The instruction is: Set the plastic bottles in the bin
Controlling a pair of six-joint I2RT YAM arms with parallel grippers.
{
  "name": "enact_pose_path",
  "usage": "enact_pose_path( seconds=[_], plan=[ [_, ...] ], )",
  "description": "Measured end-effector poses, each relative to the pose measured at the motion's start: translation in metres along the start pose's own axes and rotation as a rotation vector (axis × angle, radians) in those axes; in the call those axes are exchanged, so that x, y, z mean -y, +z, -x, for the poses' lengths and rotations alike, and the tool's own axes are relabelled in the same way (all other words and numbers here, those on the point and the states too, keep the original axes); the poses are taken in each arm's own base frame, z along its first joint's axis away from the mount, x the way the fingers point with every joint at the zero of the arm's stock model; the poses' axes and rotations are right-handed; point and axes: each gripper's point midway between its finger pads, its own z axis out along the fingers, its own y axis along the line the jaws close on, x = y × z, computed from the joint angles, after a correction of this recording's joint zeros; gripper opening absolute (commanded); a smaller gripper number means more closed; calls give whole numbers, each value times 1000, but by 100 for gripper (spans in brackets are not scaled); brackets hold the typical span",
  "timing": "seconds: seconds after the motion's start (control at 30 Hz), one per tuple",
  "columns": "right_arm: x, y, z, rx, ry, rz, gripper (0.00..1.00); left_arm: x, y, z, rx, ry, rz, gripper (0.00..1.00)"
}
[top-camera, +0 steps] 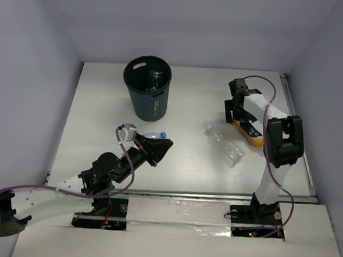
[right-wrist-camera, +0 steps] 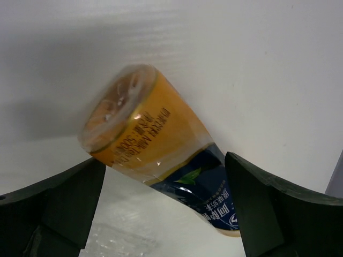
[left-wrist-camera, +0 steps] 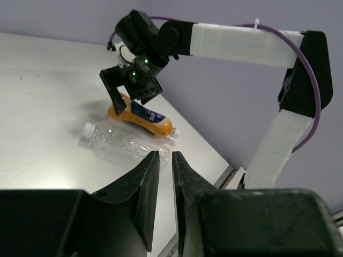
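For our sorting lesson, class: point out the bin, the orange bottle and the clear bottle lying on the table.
bin [top-camera: 145, 106], top view, on its outer wall.
orange bottle [right-wrist-camera: 142, 136], right wrist view, on its orange body.
clear bottle [top-camera: 224, 146], top view, on its middle.

Left arm reaches low and forward, left gripper [left-wrist-camera: 165, 160] jaws nearly together. Right arm bends forward; right gripper [top-camera: 235, 116] points down, jaws wide.
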Motion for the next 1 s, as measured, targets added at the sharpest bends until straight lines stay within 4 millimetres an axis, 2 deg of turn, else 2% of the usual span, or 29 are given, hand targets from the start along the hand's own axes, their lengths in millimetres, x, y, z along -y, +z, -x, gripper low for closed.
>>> enact_pose_path(
  seconds=[0.2, 0.23, 0.3, 0.33, 0.4, 0.53, 0.6, 0.63, 0.7, 0.8, 1.0],
  plan=[
    [0, 8, 33, 39, -8, -38, 87, -4, 3, -8, -24, 9, 14, 13],
    [0, 9, 37, 45, -9, -43, 83, -4, 3, -10, -28, 11, 16, 13],
    [0, 11, 40, 45, -15, -50, 78, -5, 4, -11, -32, 13, 19, 14],
    [0, 12, 42, 44, -16, -52, 73, -5, 4, -12, -33, 13, 19, 14],
    [2, 13, 44, 41, -17, -57, 70, -5, 5, -12, -34, 11, 19, 14],
    [6, 13, 45, 38, -11, -59, 69, -6, 6, -15, -42, 13, 24, 14],
    [9, 14, 44, 32, -6, -59, 75, -6, 6, -16, -44, 14, 25, 14],
    [10, 14, 44, 30, -2, -61, 84, -6, 6, -16, -44, 14, 25, 14],
    [14, 16, 42, 19, 3, -59, 86, -6, 6, -15, -43, 14, 25, 14],
    [17, 17, 36, -8, 4, -52, 79, -7, 6, -15, -42, 14, 26, 14],
    [18, 17, 31, -30, 1, -44, 72, -7, 6, -15, -39, 13, 30, 14]
  ],
)
